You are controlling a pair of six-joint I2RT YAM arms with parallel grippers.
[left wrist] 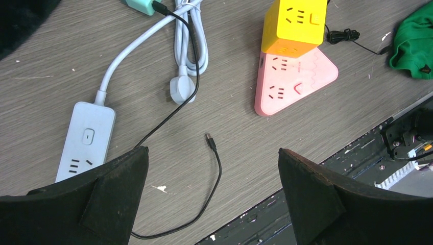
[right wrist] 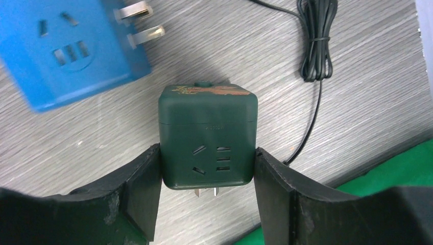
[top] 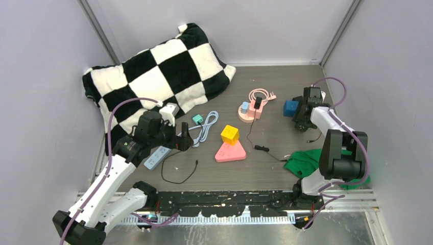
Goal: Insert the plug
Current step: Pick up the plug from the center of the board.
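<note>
Two arms over a grey wood-grain table [top: 278, 81] in the top view: the left gripper [top: 182, 138] hangs above a pale blue rectangular power strip [top: 156, 157], and the right gripper [top: 301, 110] is at the far right, just beside a blue cube adapter [top: 291, 107]. A plush black-and-white checkered pillow [top: 158, 76] fills the back left. Mid-table are a yellow cube socket [top: 230, 134] resting on the edge of a pink rounded-triangle socket block [top: 231, 152], a pink strip with a coiled pink cord [top: 251, 109], a teal adapter [top: 197, 119], a bundled white cord [top: 208, 126] and a crumpled green cloth [top: 304, 162]. Left wrist view: the black wedge-shaped fingers are wide apart with nothing between them. Below lie the smooth power strip with its oval button, a white three-pin plug [left wrist: 182, 91] on the looped cord, and a thin black cable [left wrist: 214, 168] whose small connector tip lies loose on the table. Right wrist view: the matte black fingers are clamped on both sides of a dark green cube plug adapter [right wrist: 208, 138]. Its socket face points at the camera, metal prongs show at its lower edge, and a worn orange mark is on the top face. The blue cube lies near, flat metal prongs sideways, with a tied black cable bundle [right wrist: 316, 41] beside it.
</note>
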